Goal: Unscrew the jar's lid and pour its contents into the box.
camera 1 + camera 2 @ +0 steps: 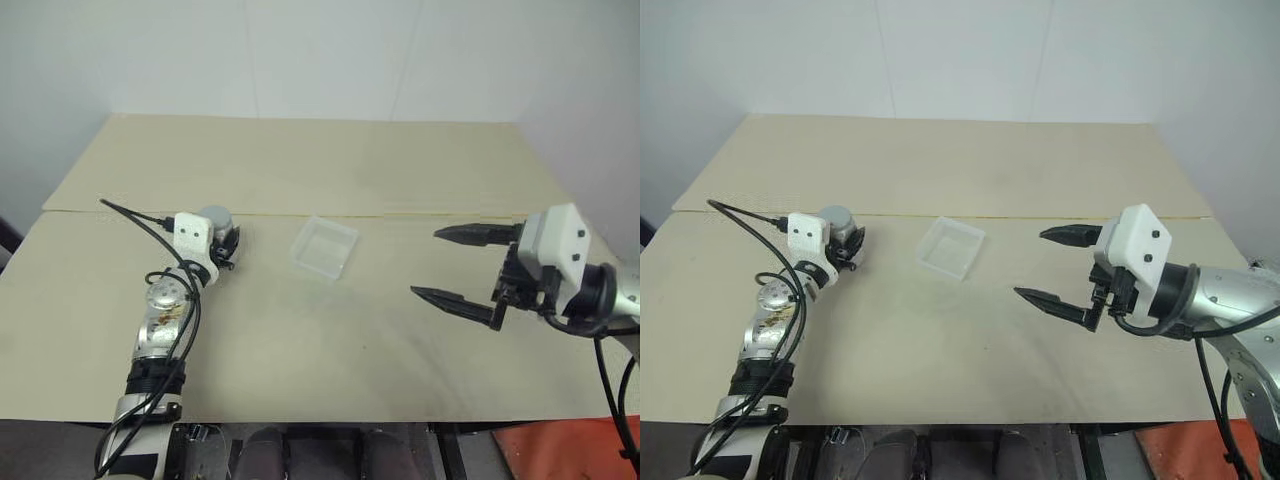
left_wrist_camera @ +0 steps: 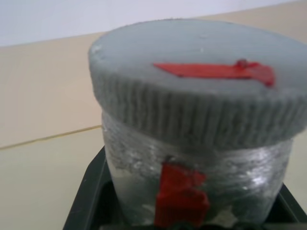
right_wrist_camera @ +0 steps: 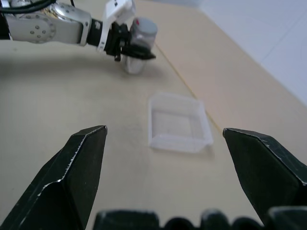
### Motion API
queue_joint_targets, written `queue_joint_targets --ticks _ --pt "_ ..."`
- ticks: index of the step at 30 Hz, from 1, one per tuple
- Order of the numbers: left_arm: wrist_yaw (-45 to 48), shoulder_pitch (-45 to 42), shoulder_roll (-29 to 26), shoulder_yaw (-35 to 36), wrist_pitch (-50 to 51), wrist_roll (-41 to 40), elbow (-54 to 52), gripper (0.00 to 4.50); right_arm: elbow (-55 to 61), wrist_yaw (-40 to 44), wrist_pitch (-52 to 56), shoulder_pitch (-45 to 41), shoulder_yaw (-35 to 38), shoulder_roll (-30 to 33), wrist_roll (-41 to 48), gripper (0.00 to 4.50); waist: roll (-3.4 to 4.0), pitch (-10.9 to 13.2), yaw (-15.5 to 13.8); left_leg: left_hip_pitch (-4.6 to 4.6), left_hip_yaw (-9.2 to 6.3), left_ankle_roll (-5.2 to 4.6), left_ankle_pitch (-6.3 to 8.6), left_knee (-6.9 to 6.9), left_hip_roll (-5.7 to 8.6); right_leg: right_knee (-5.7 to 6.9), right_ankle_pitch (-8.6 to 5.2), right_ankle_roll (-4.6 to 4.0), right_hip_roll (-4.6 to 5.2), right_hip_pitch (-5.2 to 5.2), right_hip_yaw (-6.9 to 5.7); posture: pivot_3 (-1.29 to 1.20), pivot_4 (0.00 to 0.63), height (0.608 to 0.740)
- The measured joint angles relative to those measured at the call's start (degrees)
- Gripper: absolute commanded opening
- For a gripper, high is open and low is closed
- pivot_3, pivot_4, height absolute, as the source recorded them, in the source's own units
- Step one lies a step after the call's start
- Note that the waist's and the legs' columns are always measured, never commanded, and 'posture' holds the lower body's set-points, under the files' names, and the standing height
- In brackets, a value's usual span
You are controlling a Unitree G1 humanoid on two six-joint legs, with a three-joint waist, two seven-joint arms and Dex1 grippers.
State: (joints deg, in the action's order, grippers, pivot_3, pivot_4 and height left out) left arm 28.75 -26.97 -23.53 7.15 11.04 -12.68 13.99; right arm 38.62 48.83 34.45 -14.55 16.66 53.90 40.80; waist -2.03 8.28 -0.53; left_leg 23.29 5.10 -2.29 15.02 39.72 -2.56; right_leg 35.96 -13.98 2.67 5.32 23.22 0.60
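At left of frame, left hand (image 1: 228,247) grasps jar (image 1: 216,226), lid (image 2: 201,76) still on; right hand (image 1: 455,266) released, box (image 1: 324,247) unfilled.

**Jar to the left, box in the middle, right gripper to the right**

The jar (image 1: 218,232) stands upright on the table (image 1: 320,150), to the robot's left, with the lid (image 2: 192,72) on top of it. The left gripper (image 1: 226,250) is around the jar's body, below the lid. The box (image 1: 324,247) lies on the table to the right of the jar, apart from it. Well to the right of the box, the right gripper (image 1: 452,264) hangs above the table, apart from both.
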Motion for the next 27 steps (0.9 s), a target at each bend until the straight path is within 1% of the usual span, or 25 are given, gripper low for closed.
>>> queue_joint_targets --ticks 4,6,7,9,11,14,16,19,22,27 --pt "18.07 -4.94 -7.55 -1.82 6.89 -8.5 -4.11 1.94 -3.28 -0.75 0.45 -6.63 -3.88 -2.62 1.14 4.5 0.01 0.0 0.02 0.0 0.04 0.02 -0.02 0.0 0.0 -0.01 0.0 -0.01 -0.02 0.03 0.0 0.0 0.15 0.74" --pt "27.25 -8.99 -11.08 -2.18 10.32 -12.65 -4.06 1.94 -5.73 -1.22 0.99 -10.05 -5.61 -4.29 1.59 4.5 0.02 0.01 0.09 0.01 0.08 0.02 -0.02 -0.01 0.02 0.0 -0.01 -0.01 -0.03 0.03 0.01 0.0 0.15 0.74" --pt "33.42 -11.54 -12.94 -2.48 11.76 -14.92 -2.83 1.94 -7.62 -1.54 1.52 -12.82 -7.15 -5.68 1.79 4.5 0.02 0.01 0.09 0.01 0.09 0.02 -0.02 0.01 0.02 0.0 -0.01 0.0 -0.04 0.03 0.01 0.0 0.15 0.74" --pt "40.73 -14.93 -14.23 -3.28 12.9 -16.91 -0.98 1.94 -9.71 -1.83 2.42 -16.33 -9.02 -7.58 2.12 4.5 0.06 0.03 0.07 0.0 0.13 0.02 -0.01 0.0 0.04 0.01 -0.01 0.0 -0.05 0.03 0.01 0.0 0.15 0.74" --pt "50.69 -18.43 -15.09 -4.98 12.68 -17.76 3.74 1.94 -12.44 -3.07 3.86 -21.38 -12.24 -11.07 2.16 4.5 0.07 0.04 0.07 0.05 0.28 0.02 -0.02 0.0 0.03 0.06 -0.02 0.0 -0.07 0.06 -0.01 0.0 0.15 0.74" --pt "59.3 -22.35 -13.69 -8.06 9.62 -16.73 9.58 1.94 -14.53 -4.37 5.71 -27.2 -15.39 -16.15 3.22 4.5 0.07 0.04 0.07 0.26 0.44 0.03 -0.03 0.03 0.03 0.15 -0.01 0.0 -0.1 0.21 -0.04 0.0 0.15 0.74" --pt "62.11 -24.92 -11.89 -10.15 6.6 -15.48 13.52 1.94 -15.85 -6.36 7.53 -30.94 -16.88 -19.67 3.34 4.5 0.07 0.04 -0.08 0.48 0.41 0.02 -0.03 0.11 0.04 0.21 -0.01 0.0 -0.08 0.35 -0.09 0.0 0.15 0.74" --pt "63.22 -27.87 -8.91 -13.43 2.93 -14.35 18.49 1.94 -17.38 -9.74 9.99 -35.05 -19.24 -23.69 3.02 4.5 0.07 0.04 -0.23 0.97 0.38 0.09 -0.08 0.26 0.06 0.31 0.0 0.02 -0.05 0.82 -0.11 0.0 0.15 0.74" --pt "63.35 -29.56 -6.91 -16.15 -0.93 -13.43 22.87 1.94 -18.04 -12.46 12.25 -35.74 -21.99 -26.2 1.6 4.5 0.07 0.04 0.01 1.23 0.37 0.41 -0.27 0.32 0.06 0.36 0.01 0.03 -0.06 1.1 -0.11 0.0 0.15 0.74" --pt "63.38 -31.6 -5.58 -17.37 -3.72 -13.16 26.14 1.94 -19.06 -16.47 15.12 -36.56 -25.38 -29.02 -1.88 4.5 0.08 0.05 0.47 1.33 0.31 0.37 -0.25 0.32 0.04 0.38 0.01 0.03 -0.07 1.17 -0.15 0.0 0.15 0.74"
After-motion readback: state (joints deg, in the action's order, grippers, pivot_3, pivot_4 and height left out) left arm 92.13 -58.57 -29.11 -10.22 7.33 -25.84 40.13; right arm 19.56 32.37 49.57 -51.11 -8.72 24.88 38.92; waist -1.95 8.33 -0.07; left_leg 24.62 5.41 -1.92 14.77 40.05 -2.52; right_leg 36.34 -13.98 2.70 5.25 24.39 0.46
